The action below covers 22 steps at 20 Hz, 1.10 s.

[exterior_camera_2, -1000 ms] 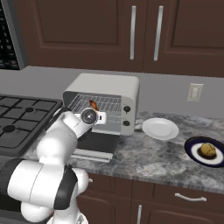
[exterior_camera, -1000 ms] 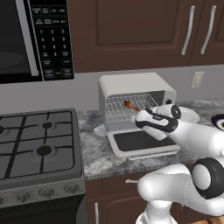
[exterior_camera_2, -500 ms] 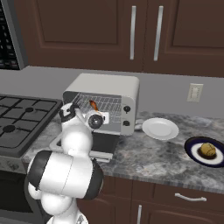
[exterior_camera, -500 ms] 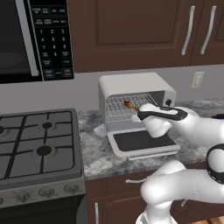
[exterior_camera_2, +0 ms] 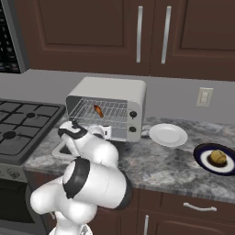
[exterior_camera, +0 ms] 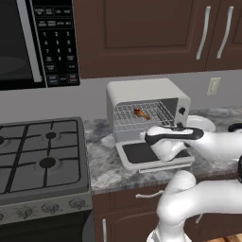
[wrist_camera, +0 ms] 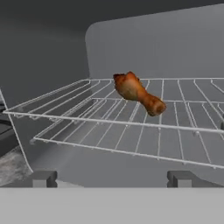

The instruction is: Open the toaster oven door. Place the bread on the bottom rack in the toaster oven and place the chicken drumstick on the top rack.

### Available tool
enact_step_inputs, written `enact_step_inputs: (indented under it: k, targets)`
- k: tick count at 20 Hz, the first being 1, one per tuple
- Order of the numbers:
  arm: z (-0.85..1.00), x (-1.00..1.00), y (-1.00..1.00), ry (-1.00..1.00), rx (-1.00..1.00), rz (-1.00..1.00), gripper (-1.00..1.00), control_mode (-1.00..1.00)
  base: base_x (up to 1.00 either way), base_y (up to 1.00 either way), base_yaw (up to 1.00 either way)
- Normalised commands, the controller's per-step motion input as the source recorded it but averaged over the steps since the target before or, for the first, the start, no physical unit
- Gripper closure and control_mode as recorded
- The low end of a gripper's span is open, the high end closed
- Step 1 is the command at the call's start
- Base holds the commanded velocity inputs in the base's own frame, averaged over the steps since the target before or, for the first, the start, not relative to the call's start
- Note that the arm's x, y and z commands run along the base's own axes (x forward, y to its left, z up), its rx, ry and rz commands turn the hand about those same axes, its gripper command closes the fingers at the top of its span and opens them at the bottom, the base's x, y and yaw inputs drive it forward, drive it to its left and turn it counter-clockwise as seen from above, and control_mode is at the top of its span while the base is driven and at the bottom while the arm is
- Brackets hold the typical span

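Pincer [wrist_camera: 112, 179] wide, empty, level, facing chicken drumstick [wrist_camera: 138, 92] on top rack [wrist_camera: 83, 111]

Both base views look forward and down from behind the arm, sharing the toaster oven [exterior_camera: 144, 111] ahead of the hand. Hand view sits close, facing into its racks.

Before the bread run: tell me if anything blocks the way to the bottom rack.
Nothing visible does. The toaster oven door is down. The chicken drumstick lies on the top rack, and the bottom rack under it is bare. The open tool faces the racks, holding nothing.
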Motion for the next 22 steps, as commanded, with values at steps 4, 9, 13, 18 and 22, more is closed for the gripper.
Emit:
enact_step_inputs:
  k: [4, 9, 13, 18, 22]
  targets:
    - [-0.05, 0.54, 0.01, 0.10, 0.00, -0.16, -1.00, -1.00, 0.00, 0.00, 0.00]
    - [0.00, 0.74, 0.00, 0.05, 0.00, -0.19, -1.00, -1.00, 0.00, 0.00, 0.00]
    - [-0.20, 0.34, 0.00, 0.02, 0.00, -0.11, -1.00, -1.00, 0.00, 0.00, 0.00]
    - [-0.14, 0.38, -0.05, 0.01, 0.00, -0.09, -1.00, -1.00, 0.00, 0.00, 0.00]
    - [-0.08, 0.61, -0.01, 0.07, 0.00, -0.09, -1.00, -1.00, 0.00, 0.00, 0.00]
